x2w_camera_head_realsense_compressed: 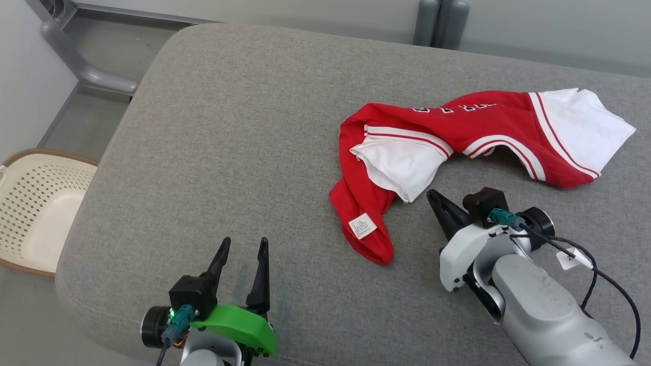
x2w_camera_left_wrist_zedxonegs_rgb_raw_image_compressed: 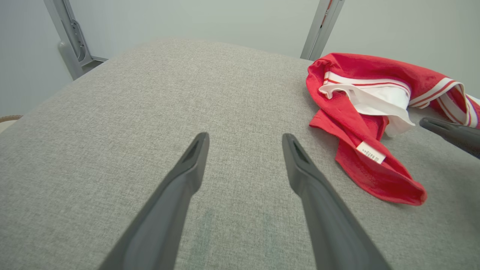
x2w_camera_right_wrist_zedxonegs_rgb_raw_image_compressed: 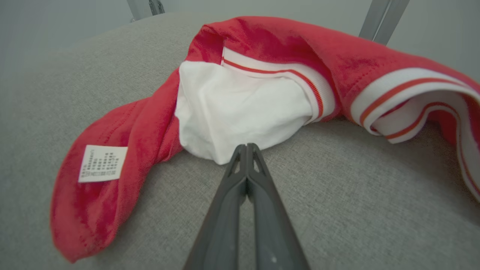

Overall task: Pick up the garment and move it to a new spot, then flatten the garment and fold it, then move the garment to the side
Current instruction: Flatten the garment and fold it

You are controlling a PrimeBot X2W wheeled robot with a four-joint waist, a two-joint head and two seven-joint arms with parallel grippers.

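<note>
- Your red-and-white jersey garment lies crumpled on the grey fabric bench; in the head view its long axis runs from frame centre to upper right.
- Your right claw is clenched, its tips just beside the white sleeve, with no cloth visible between them.
- Your left claw stands released at lower left, well apart from the garment, so the right arm is nearer.

Garment label print illegibly small

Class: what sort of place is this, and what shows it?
Probably a test room set up for laundry folding: a grey padded bench, a crumpled shirt on it, and a plastic basket beside it.
</note>
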